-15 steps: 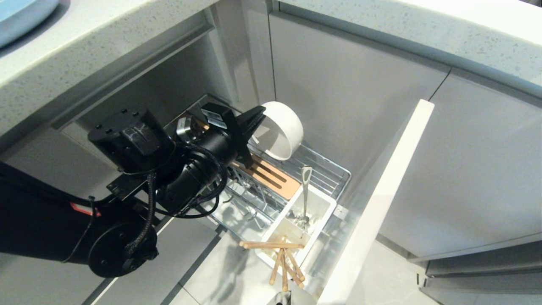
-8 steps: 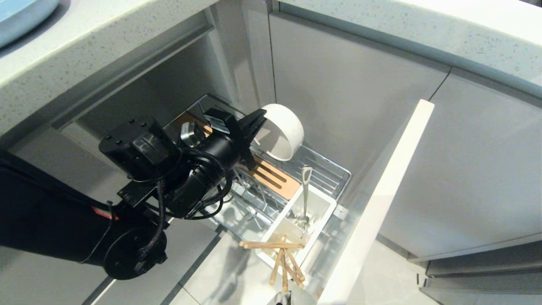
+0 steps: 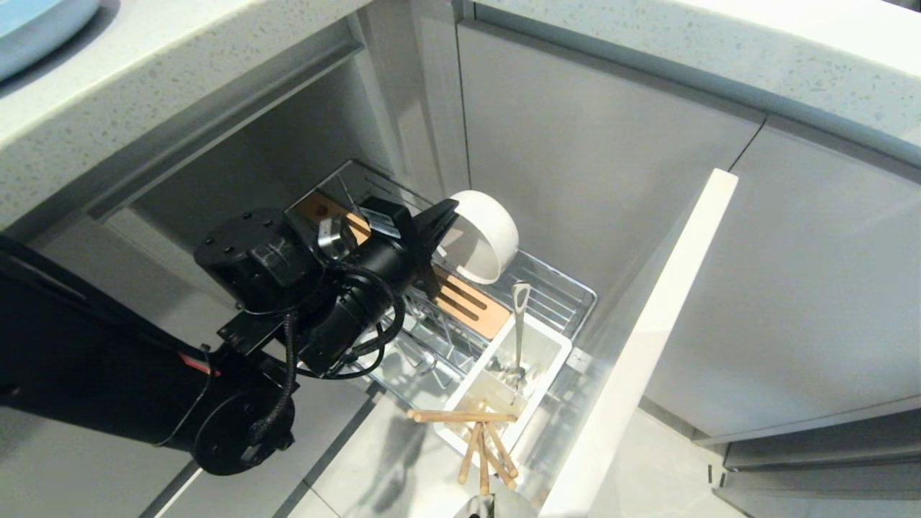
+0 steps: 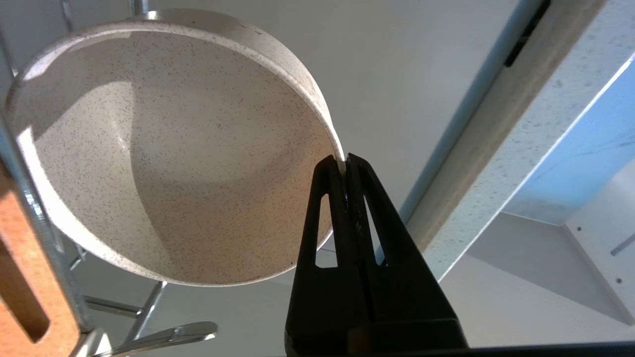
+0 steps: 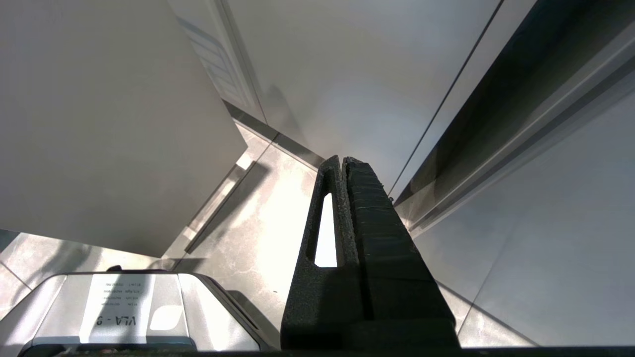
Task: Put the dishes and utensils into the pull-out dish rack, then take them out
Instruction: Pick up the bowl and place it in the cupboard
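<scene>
The left claw [image 3: 447,208], reaching low over the dish rack [image 3: 554,302], pinches the bowl [image 3: 489,234] by its rim [image 4: 332,134]. The wrist view shows its speckled inside.

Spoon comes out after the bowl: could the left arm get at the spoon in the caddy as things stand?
Probably not yet: the left gripper is shut on the bowl. The spoon stands uncovered in the caddy.

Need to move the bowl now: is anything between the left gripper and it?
Nothing visible. The left gripper is shut on the rim of the bowl, which stands on edge over the dish rack.
</scene>
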You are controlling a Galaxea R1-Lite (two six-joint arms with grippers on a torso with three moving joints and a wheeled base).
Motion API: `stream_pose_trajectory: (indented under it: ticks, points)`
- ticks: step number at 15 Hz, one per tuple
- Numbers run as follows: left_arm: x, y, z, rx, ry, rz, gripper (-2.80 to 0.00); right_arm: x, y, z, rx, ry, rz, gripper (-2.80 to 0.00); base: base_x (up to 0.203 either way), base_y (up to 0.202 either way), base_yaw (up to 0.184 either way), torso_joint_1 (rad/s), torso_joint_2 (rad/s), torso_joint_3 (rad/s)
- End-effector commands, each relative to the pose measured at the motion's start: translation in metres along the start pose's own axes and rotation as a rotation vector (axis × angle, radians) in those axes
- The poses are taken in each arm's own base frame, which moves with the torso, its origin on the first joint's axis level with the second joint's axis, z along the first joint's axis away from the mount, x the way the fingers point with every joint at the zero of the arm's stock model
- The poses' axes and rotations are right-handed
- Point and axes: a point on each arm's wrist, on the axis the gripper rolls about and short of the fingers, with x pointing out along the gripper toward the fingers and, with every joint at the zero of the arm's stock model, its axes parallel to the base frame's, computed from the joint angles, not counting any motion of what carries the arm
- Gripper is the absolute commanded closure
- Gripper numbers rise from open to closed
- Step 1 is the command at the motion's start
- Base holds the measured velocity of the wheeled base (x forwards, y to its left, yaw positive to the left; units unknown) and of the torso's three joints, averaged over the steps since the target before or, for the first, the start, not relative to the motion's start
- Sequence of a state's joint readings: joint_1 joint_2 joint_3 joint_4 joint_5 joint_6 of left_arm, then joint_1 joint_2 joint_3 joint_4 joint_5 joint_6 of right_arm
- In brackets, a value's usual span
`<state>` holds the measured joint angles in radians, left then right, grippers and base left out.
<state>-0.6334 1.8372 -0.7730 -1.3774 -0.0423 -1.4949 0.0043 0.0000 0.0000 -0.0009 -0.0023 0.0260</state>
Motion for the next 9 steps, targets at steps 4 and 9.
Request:
stream_pose_trajectory:
  ticks: [4,9]
  points:
    - [0.0009,0.0039,-0.0002,-0.011,-0.004,0.008,0.0,0.0001,0.0,-0.0004,0.0,0.001,0.001,0.0,0.0,0.0,0.0,0.0,0.0,0.0]
    - [0.002,0.0096,-0.0005,-0.024,-0.005,0.036,0.0,0.0,0.0,0.0001,0.0,-0.001,0.001,0.0,0.0,0.0,0.0,0.0,0.0,0.0]
